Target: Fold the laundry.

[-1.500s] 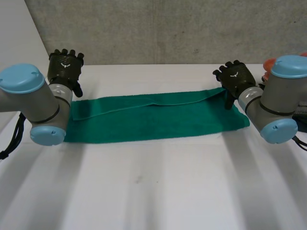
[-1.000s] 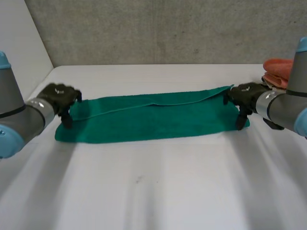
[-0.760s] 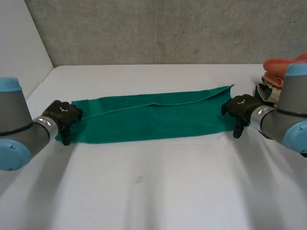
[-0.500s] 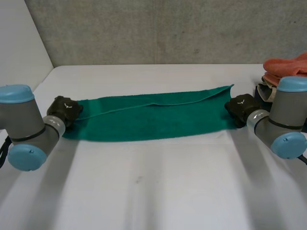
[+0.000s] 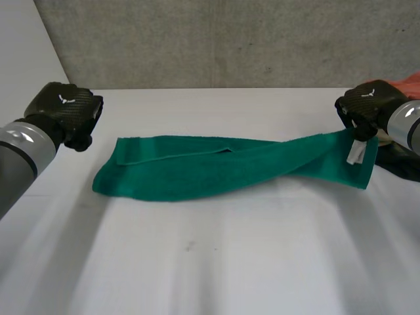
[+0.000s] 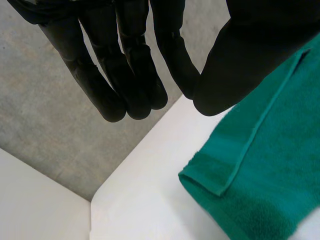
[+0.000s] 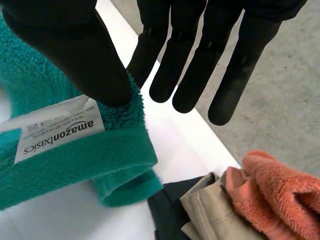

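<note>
1. Heaped at the far right of the white table [image 5: 210, 262], just beside the right hand [image 5: 366, 104]: orange towel [image 7: 280, 195] over beige cloth [image 7: 210, 212] and dark cloth [image 7: 167, 210].
2. Behind the table, a grey concrete wall [image 5: 216, 39].
3. As for the green towel [image 5: 210, 164], stretches lengthwise across the table's middle, left end flat, right end lifted, white label [image 7: 57, 132] showing.
4. At the right hand, pinches the raised right end between thumb and a straight finger, just above the label.
5. At the left hand [image 5: 64, 113], hovers near the towel's left end, apart from the cloth; fingers straight, holds nothing.
</note>
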`<state>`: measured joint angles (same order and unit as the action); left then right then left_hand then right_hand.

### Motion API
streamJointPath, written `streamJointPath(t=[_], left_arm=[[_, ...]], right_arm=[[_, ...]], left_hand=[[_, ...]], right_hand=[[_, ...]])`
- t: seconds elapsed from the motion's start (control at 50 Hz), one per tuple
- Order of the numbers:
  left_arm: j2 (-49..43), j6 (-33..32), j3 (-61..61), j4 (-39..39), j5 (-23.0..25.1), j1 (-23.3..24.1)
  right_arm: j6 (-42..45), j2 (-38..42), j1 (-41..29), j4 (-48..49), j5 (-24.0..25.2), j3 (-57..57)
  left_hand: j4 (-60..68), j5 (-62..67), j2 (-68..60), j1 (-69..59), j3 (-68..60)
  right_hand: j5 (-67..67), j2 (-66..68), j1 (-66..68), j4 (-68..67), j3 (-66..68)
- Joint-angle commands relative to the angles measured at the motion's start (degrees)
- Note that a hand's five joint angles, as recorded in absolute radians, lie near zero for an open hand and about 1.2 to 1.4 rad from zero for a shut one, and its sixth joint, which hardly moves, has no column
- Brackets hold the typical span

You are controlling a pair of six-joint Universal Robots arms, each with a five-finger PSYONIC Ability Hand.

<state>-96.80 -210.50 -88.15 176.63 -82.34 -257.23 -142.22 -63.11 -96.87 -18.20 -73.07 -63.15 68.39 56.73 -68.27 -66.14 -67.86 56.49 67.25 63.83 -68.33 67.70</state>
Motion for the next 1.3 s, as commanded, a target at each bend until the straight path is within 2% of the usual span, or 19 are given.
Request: streamJointPath(t=[0.02, 0.08, 0.24, 0.26, 0.28, 0.3, 0.36, 0.38, 0.48, 0.56, 0.6, 0.68, 0.74, 0.8, 0.84, 0.94, 1.08, 1.18, 1.3], left_arm=[[-8.5, 0.5, 2.9, 0.6, 1.4, -0.9], [-12.8, 0.0, 3.2, -0.6, 1.6, -0.6], [-18.8, -0.8, 3.2, 1.2, 1.0, -0.4], [-18.9, -0.8, 3.1, 1.4, 1.0, -0.2], [-19.0, -0.8, 3.0, 1.8, 1.0, 0.1], [-19.1, -0.8, 2.9, 2.0, 1.0, 0.3], [-19.2, -1.1, 2.3, 2.6, 1.0, 1.4], [-19.2, -1.2, 2.2, 2.6, 0.9, 1.6], [-19.0, -2.2, 1.1, 2.8, 0.0, 2.1], [-18.5, -3.1, 0.2, 3.3, 0.0, 1.5], [-18.5, -3.9, -0.1, 3.4, 0.3, 0.9], [-19.0, -5.3, -0.1, 3.2, 0.9, 0.2], [-19.3, -6.1, -0.1, 3.0, 1.4, -0.2], [-20.5, -7.0, 0.4, 2.9, 2.3, -0.6], [-21.9, -7.5, 1.3, 3.0, 2.9, -0.8], [-25.5, -8.0, 4.6, 2.8, 2.9, -0.8], [-31.3, -8.5, 11.4, 2.0, -0.4, -0.5], [-34.2, -8.5, 15.6, 1.9, -2.8, 0.5], [-38.3, -9.0, 20.1, 1.7, -4.8, 2.6]], right_arm=[[-0.5, 8.1, -1.0, 1.8, -2.1, 5.6], [-1.4, 13.2, -1.6, 2.6, -4.9, 9.3], [-7.7, 25.7, -3.6, 9.8, -12.3, 20.3], [-7.7, 26.6, -3.9, 10.5, -12.8, 21.0], [-7.4, 28.1, -4.6, 11.3, -13.8, 22.5], [-7.2, 28.6, -4.7, 11.7, -14.4, 23.2], [-6.8, 28.4, -5.3, 12.3, -16.5, 23.7], [-6.8, 27.8, -5.3, 12.2, -16.9, 23.4], [-7.1, 21.1, -5.1, 9.2, -15.8, 17.7], [-3.9, 15.1, -4.4, 3.3, -10.1, 10.5], [0.0, 12.6, -3.2, -0.2, -5.5, 6.3], [8.9, 10.2, -1.4, -4.5, -0.7, 0.0], [13.5, 9.9, -0.2, -5.6, -0.4, -2.9], [17.1, 10.4, 1.0, -3.1, -0.5, -5.4], [16.8, 11.9, 1.3, 1.7, -0.6, -6.1], [14.3, 14.9, 1.3, 13.4, -0.3, -6.5], [13.5, 19.5, 0.5, 25.4, -0.1, -5.8], [13.3, 21.9, 0.1, 29.4, 0.5, -4.9], [11.6, 24.3, -0.2, 32.2, 1.3, -3.0]], left_hand=[[-3.1, -1.4, 3.0, 0.8, 2.5], [-29.5, -27.8, 29.4, 27.2, 29.0], [-35.1, -33.5, 35.0, 32.9, 34.6], [-35.1, -33.5, 35.0, 32.9, 34.6], [-35.1, -33.5, 35.0, 32.9, 34.6], [-35.1, -33.5, 35.0, 32.9, 34.6], [-35.1, -33.5, 35.0, 32.9, 34.6], [-35.1, -33.5, 35.0, 32.9, 34.6], [-35.1, -33.5, 35.0, 32.9, 34.6], [-33.1, -31.5, 33.0, 30.9, 32.6], [-29.8, -28.1, 29.7, 27.5, 29.2], [-24.7, -23.1, 24.6, 22.5, 24.2], [-24.2, -22.5, 24.1, 21.9, 23.7], [-24.2, -22.5, 24.1, 21.9, 23.7], [-27.4, -25.7, 27.3, 25.1, 26.8], [-38.3, -36.7, 38.2, 36.1, 37.8], [-40.0, -38.3, 39.9, 37.8, 39.5], [-39.0, -37.4, 38.9, 36.8, 38.5], [-28.4, -26.8, 28.3, 26.2, 27.9]], right_hand=[[13.5, 12.7, 16.2, -11.7, 12.3], [13.5, 12.7, 16.2, -11.7, 12.3], [13.5, 12.7, 16.2, -11.7, 12.3], [7.2, 6.4, 9.8, -5.3, 5.9], [-22.9, -23.6, -20.2, 24.7, -24.1], [-34.8, -35.6, -32.2, 36.7, -36.0], [-54.4, -55.1, -51.7, 56.2, -55.6], [-56.5, -57.3, -53.8, 58.3, -57.7], [-56.5, -57.3, -53.8, 58.3, -57.7], [-47.6, -48.4, -44.9, 49.4, -48.8], [-38.2, -39.0, -35.6, 40.1, -39.4], [-32.0, -32.7, -29.3, 33.8, -33.2], [-30.3, -31.0, -27.6, 32.1, -31.5], [-31.3, -32.0, -28.6, 33.1, -32.5], [-37.3, -38.1, -34.6, 39.1, -38.5], [-38.0, -38.7, -35.3, 39.8, -39.2], [-37.0, -37.7, -34.3, 38.8, -38.2], [-32.3, -33.0, -29.6, 34.1, -33.5], [-26.2, -27.0, -23.6, 28.1, -27.4]])
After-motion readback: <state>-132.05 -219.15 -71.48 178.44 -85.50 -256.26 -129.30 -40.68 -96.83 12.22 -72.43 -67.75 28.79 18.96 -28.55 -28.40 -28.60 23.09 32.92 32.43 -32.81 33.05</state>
